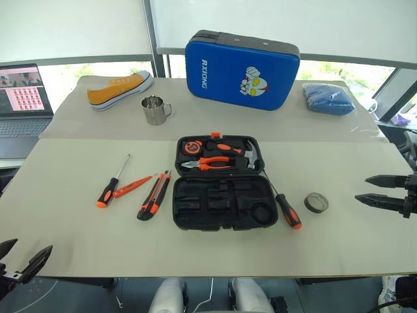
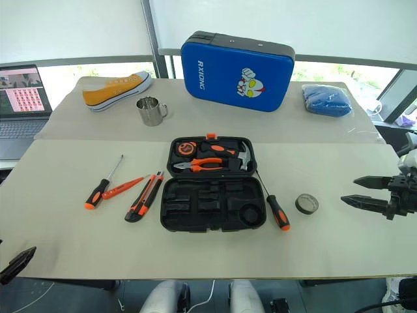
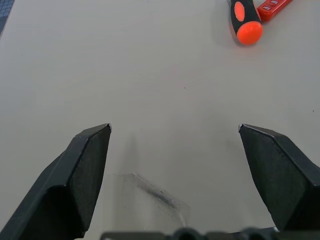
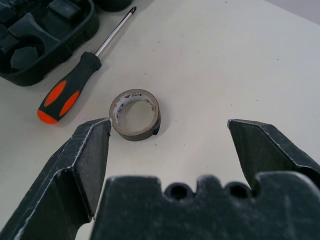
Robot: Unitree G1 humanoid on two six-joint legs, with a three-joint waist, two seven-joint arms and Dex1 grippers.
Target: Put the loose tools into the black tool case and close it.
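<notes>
Right gripper held with fingers spread wide, nothing gripped, just right of dark grey tape roll (roll lies flat on table). Left gripper also spread and empty, at near left table edge. Black tool case lies open mid-table, pliers and hammer seated in lid. One screwdriver placed beside case's right edge; second screwdriver, tester screwdriver and utility knife lined up left of case.

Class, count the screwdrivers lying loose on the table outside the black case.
3: a black-and-orange screwdriver and a slim orange tester screwdriver left of the black tool case; another screwdriver on its right.
</notes>
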